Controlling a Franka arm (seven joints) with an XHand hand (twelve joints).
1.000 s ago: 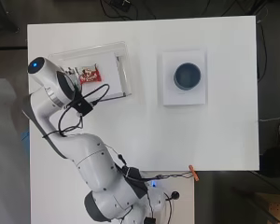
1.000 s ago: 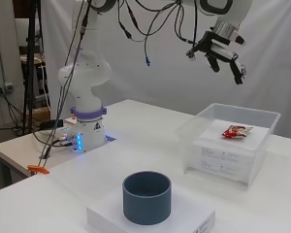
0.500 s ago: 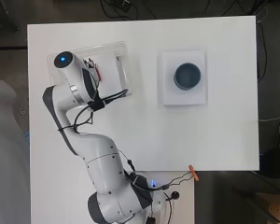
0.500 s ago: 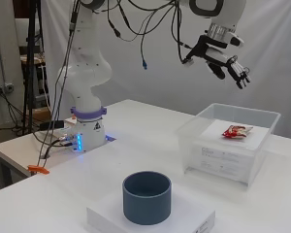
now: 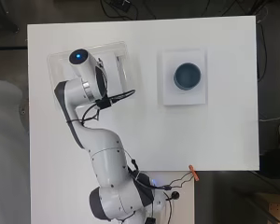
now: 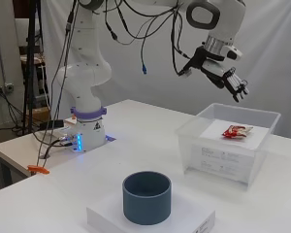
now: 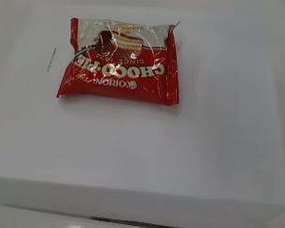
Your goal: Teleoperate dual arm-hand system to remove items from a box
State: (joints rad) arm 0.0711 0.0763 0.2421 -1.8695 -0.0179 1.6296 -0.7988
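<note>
A white robot arm holds its black-and-white hand above the clear plastic box at the right of the counter, side view. The fingers are spread and fairly straight, grasping nothing, and point down toward the box's open top w/o touching rim or contents.

The task's thing, a red foil snack packet, lies flat inside the box on a raised white insert, toward the far side, apart from the walls as far as the side view shows. In the overhead view the arm covers it. Nothing else shows in the box.

Orientation: the packet is rectangular, and its long axis seems to run roughly near-far in the side view, its short crimped ends facing near and far. It lies face up, the silver band w/ the picture along one long edge (wrist view).

Step in hand, as judged: descend and pick up the packet. To do it well: centre the hand over the packet, come straight down inside the walls, and set fingers and thumb across the short axis so they close on the long edges. Foil is slick and flat, so it may slide on the insert; approach slowly.

A dark blue round cup on a white block stands at the near side, well apart from the box.
</note>
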